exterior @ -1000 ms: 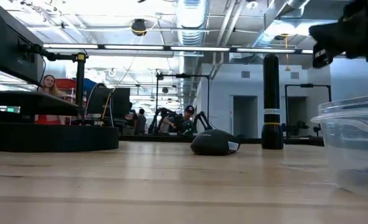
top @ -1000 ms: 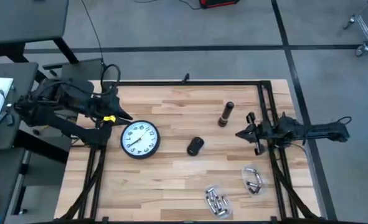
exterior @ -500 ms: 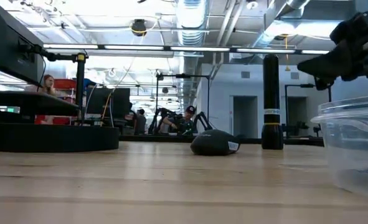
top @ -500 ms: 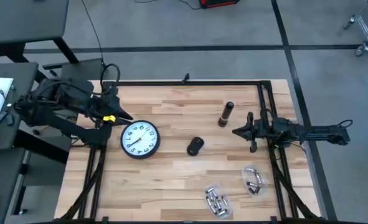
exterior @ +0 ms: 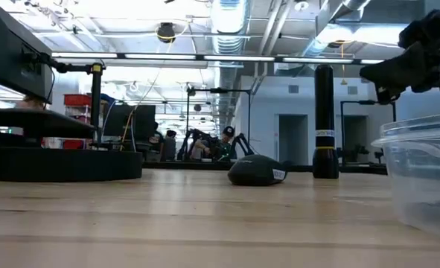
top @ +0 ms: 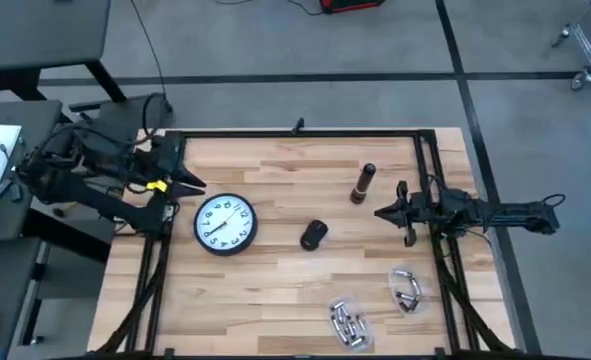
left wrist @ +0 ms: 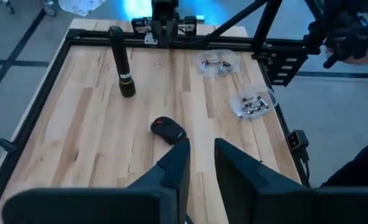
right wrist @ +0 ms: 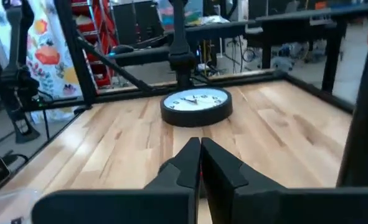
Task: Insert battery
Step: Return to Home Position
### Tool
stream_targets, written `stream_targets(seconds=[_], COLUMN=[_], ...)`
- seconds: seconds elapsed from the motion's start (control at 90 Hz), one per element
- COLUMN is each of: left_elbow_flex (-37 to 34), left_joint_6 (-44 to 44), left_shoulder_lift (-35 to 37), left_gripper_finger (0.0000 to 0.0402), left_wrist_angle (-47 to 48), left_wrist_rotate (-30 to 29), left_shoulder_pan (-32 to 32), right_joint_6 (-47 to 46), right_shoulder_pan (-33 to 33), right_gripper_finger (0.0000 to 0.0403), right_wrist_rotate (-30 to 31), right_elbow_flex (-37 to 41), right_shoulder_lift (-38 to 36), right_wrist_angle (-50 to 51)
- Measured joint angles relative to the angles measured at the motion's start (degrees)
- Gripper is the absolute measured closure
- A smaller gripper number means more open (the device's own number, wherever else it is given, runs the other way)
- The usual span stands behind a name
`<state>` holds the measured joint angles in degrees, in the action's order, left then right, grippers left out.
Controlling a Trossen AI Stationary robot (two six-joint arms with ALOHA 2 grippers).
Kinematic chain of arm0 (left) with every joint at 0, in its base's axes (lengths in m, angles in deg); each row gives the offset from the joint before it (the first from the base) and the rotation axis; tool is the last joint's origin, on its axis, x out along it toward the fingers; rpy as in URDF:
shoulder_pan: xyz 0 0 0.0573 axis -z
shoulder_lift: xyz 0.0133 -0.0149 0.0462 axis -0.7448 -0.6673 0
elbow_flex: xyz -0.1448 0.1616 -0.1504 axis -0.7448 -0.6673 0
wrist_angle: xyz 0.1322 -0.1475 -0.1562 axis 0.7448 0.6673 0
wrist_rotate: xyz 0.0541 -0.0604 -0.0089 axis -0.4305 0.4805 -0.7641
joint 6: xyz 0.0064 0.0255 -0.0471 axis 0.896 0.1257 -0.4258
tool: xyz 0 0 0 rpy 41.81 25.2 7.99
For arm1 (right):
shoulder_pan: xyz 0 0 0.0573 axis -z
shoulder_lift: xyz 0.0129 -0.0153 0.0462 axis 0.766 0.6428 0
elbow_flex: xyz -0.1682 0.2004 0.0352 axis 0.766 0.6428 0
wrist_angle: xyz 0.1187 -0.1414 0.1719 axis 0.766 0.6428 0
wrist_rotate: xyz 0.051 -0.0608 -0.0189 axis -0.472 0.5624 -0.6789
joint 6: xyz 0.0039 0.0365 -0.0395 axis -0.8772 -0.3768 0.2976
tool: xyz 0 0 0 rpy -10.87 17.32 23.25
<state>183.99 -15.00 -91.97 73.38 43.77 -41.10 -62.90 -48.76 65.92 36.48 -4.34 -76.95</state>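
1. The white wall clock [top: 224, 224] lay face up on the wooden table [top: 275, 290], towards the left arm's side. Its back, and any battery fitted there, was hidden from every view.
2. The left gripper [top: 199, 186] hung over the table's edge just beside the clock, touching nothing. In the left wrist view its fingers [left wrist: 174, 167] stood a narrow gap apart and held nothing.
3. The right gripper [top: 380, 214] hovered near the opposite edge, well apart from the clock. In the right wrist view its fingers [right wrist: 185, 163] met at the tips, empty.
4. A black mouse [top: 314, 234] lay between the clock and the right gripper.
5. A dark flashlight [top: 363, 184] stood upright near the mouse.
6. Two clear containers [top: 406, 288] [top: 347, 322] held small metallic cylinders, probably spare batteries, though they were too small to tell.
7. In the low view the picture's edge cut off one container [exterior: 421, 171] and the right gripper.
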Motion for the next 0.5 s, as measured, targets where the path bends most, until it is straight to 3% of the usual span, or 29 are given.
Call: stream_targets(seconds=[0.144,0.3,0.5], left_elbow_flex=[-6.7,-22.1,-42.7], left_joint_6=[1.9,4.0,0.7], left_shoulder_lift=[3.4,11.3,24.3], left_gripper_finger=[0.0350,0.0350,0.0350], left_wrist_angle=[-7.0,-19.1,-31.6], left_wrist_rotate=[0.0,0.0,0.1], left_shoulder_pan=[0.0,0.0,0.0], right_joint_6=[-0.1,-0.1,-0.2], right_shoulder_pan=[0.0,0.0,0.0], right_gripper_finger=[0.0400,0.0400,0.0400], right_wrist_rotate=[0.0,0.1,0.1], right_elbow_flex=[0.0,0.0,0.0], right_shoulder_lift=[0.0,0.0,0.0], right_wrist_angle=[0.0,-0.2,-0.3])
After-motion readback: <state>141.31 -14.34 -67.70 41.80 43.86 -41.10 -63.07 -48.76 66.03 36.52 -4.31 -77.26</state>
